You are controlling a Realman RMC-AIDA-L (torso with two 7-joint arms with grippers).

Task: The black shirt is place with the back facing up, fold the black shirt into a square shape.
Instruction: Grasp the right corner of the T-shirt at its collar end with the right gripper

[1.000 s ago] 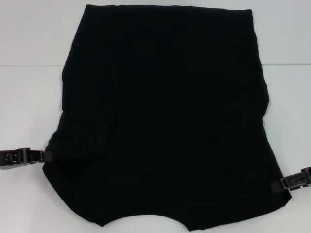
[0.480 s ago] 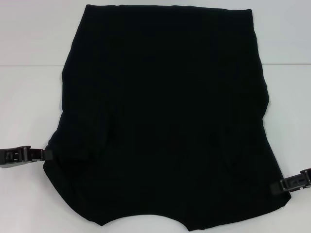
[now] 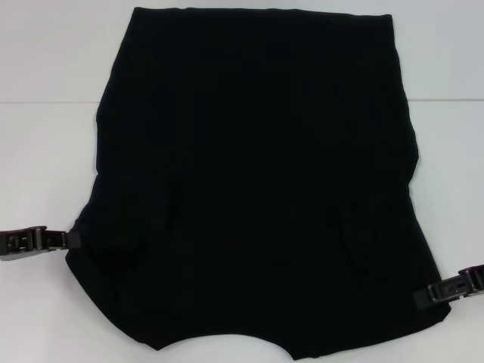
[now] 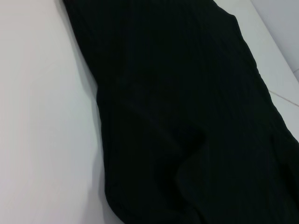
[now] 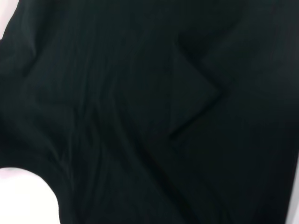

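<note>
Your left gripper sits at the left edge of the black shirt; its finger state cannot be determined. The shirt lies flat across the white table, neckline nearest you. Your right gripper meets the shirt's right edge; it is open.

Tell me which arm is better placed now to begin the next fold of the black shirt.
The left, I judge. The left claw meets the left edge of the black shirt near the sleeve; the right claw meets the right edge, nearer the robot. A two-arm fold looks likely.
</note>
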